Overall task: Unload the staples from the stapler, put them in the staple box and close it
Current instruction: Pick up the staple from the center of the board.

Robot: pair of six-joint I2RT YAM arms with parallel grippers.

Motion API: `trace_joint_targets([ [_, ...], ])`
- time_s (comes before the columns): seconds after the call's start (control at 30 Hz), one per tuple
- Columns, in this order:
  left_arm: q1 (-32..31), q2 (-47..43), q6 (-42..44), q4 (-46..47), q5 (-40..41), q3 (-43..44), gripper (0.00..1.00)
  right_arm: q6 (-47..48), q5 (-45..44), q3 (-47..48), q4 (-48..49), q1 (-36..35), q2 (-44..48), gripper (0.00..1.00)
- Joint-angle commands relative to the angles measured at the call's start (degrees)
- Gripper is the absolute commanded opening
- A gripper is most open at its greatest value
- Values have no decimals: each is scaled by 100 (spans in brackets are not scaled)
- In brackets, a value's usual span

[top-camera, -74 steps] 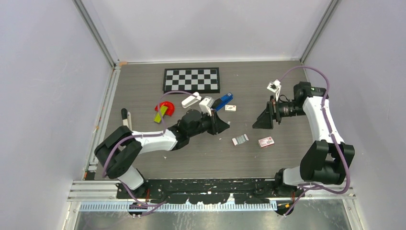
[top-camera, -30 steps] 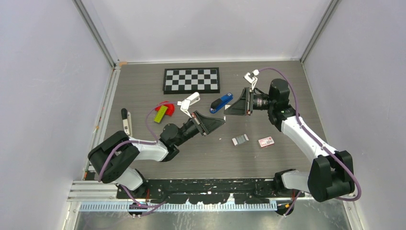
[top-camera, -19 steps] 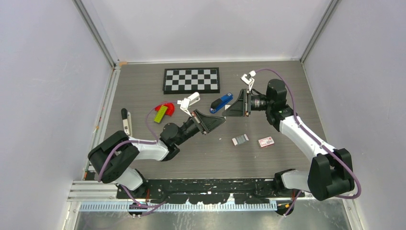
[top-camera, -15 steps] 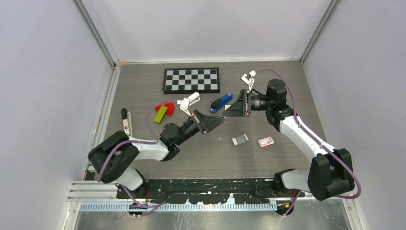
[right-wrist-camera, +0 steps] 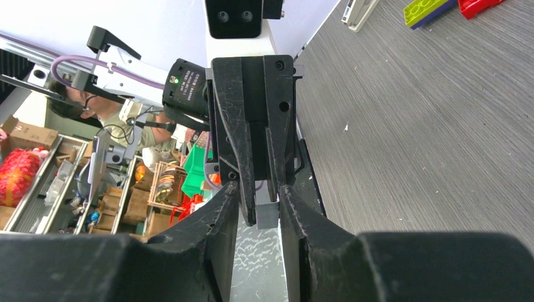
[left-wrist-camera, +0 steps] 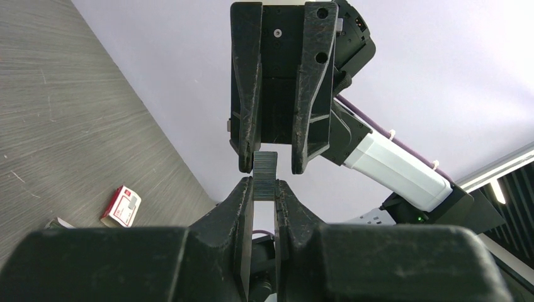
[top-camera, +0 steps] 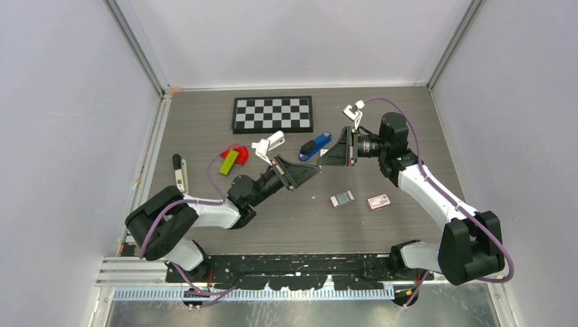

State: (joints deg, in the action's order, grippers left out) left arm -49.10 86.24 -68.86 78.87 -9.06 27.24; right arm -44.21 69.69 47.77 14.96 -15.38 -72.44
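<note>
Staple handover, mid-air. Left claw [left-wrist-camera: 264,186] clamped on grey metal staple strip [left-wrist-camera: 265,176]; right claw [left-wrist-camera: 271,167] part-open astride its free end, not gripping. Next, likely: right pinches, left releases.

My left arm [top-camera: 204,208] and right arm [top-camera: 426,187] reach toward each other, claws meeting tip to tip. The left claw [left-wrist-camera: 264,189] pinches a grey strip [left-wrist-camera: 266,171]. The right claw [left-wrist-camera: 272,165] stands narrowly apart around the strip's far end, with a gap showing.
</note>
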Motion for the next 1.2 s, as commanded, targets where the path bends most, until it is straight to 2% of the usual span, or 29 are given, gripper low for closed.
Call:
trace_joint_targets([
  [0.0,17,-132,9,313,133,136,4,14,115,40,145,-48,3,33],
  [0.27,15,-100,-29,313,99,148,5,24,128,48,147,-54,3,21],
  [0.37,15,-77,-40,313,60,174,8,43,132,49,141,-61,0,19],
  [0.4,19,-73,-40,313,50,169,10,50,126,48,139,-62,4,19],
  [0.53,21,-99,-26,313,-2,153,30,154,111,73,42,-62,27,18],
  [0.67,18,-230,109,312,54,1,47,803,42,227,-701,-34,119,18],
  [0.73,28,-342,226,309,100,-121,52,1150,-21,301,-1107,-4,181,18],
  [0.83,86,-543,403,136,111,-334,53,1774,-184,419,-1945,86,275,18],
  [0.97,196,-983,790,-733,-21,-536,54,3160,-807,664,-3299,140,444,18],
  [1.07,217,-1411,1260,-1814,-56,-565,54,4174,-1607,863,-4273,145,568,18],
  [1.17,217,-1960,1891,-3127,4,-462,54,4853,-2460,931,-4804,133,750,18],
])
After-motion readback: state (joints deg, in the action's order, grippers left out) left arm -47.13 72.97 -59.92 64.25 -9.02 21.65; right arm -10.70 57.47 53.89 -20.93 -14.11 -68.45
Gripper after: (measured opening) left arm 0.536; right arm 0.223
